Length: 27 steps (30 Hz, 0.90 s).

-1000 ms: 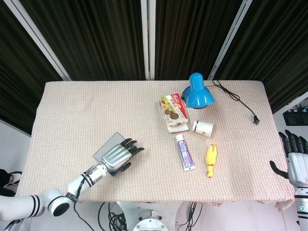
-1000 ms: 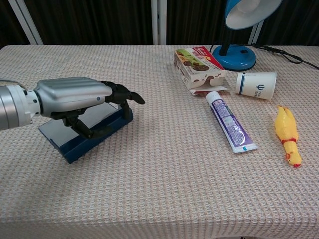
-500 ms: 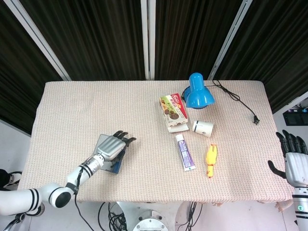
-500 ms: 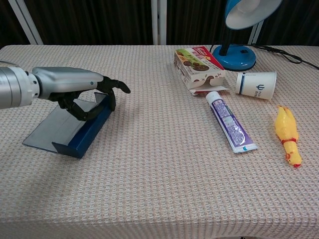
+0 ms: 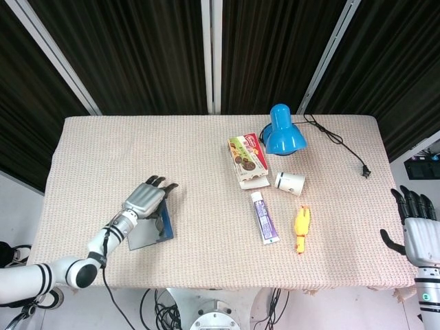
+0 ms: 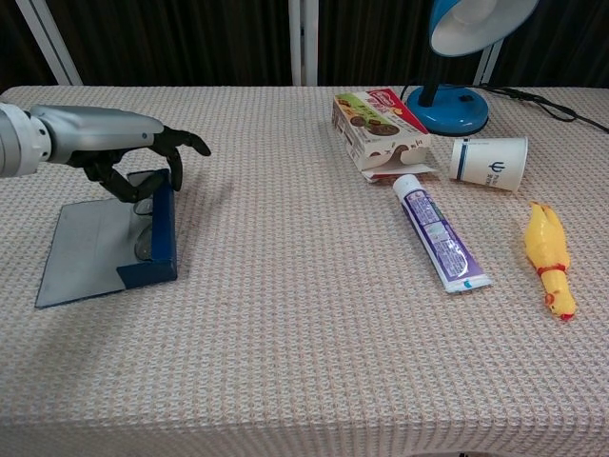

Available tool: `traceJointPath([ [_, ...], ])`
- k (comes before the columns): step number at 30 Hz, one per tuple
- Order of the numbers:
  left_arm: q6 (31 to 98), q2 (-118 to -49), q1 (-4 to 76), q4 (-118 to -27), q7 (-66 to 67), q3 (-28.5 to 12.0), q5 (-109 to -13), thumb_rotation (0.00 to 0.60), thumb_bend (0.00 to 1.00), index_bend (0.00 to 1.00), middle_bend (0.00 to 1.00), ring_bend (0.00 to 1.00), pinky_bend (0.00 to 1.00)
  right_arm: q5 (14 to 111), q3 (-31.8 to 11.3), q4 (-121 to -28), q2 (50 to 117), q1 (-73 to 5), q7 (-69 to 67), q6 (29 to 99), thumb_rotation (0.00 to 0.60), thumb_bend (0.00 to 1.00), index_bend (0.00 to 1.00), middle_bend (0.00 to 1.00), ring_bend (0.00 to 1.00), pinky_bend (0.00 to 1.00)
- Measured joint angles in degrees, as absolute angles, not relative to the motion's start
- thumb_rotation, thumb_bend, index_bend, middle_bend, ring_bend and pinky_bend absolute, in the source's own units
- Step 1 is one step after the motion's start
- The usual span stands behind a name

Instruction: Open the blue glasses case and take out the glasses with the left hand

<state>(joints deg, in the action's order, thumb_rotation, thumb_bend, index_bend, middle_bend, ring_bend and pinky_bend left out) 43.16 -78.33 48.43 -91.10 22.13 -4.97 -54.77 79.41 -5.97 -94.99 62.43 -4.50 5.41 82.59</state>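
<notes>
Table (image 5: 103, 148) draped in beige waffle-weave cloth, edges hanging over the front; behind it, dark ribbed panels split by pale metal posts.

Blue case (image 6: 152, 233) lying open near the front-left corner, grey lid (image 6: 81, 252) flat on the cloth, glasses (image 6: 145, 228) inside against the blue wall. Left hand (image 5: 146, 197) above the case's far end, fingers (image 6: 181, 143) loosely curled and apart, thumb down near the glasses; whether anything is actually pinched, cannot tell.

Right hand (image 5: 414, 223) off the table's right edge in head view, fingers spread, nothing held.

Right half of the cloth: blue lamp (image 5: 283, 130) at the back with black cord (image 5: 340, 141) trailing toward the right edge, biscuit box (image 5: 247, 159) just left of it, paper cup (image 5: 289, 182) on its side, toothpaste tube (image 5: 265, 217) nearer the front, yellow rubber chicken (image 5: 301, 229) beside the tube.
</notes>
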Motion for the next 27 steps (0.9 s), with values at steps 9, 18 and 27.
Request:
traceJointPath([
  [9, 42.34, -75.81, 49.8, -90.38, 24.77, -3.57, -47.61, 0.6, 0.67, 0.09, 0.36, 0.0, 0.05, 79.53, -5.86, -95.77, 62.47, -4.64, 6.33, 82.6, 0.6, 0.23, 0.0, 0.0, 0.0, 0.0],
  [18, 42.2, -72.42, 51.62, -92.55, 27.63, -1.13, -40.26, 0.6, 0.67, 0.09, 0.46, 0.07, 0.07, 79.57, -5.84, -95.83, 62.4, -4.79, 6.47, 82.46, 0.6, 0.23, 0.0, 0.0, 0.0, 0.0],
  [27, 41.84, -69.58, 54.8, -96.55, 31.16, 2.02, -29.88, 0.6, 0.67, 0.09, 0.54, 0.14, 0.11, 79.75, -5.77, -95.67, 62.85, -4.89, 6.65, 82.58, 0.6, 0.23, 0.0, 0.0, 0.0, 0.0],
])
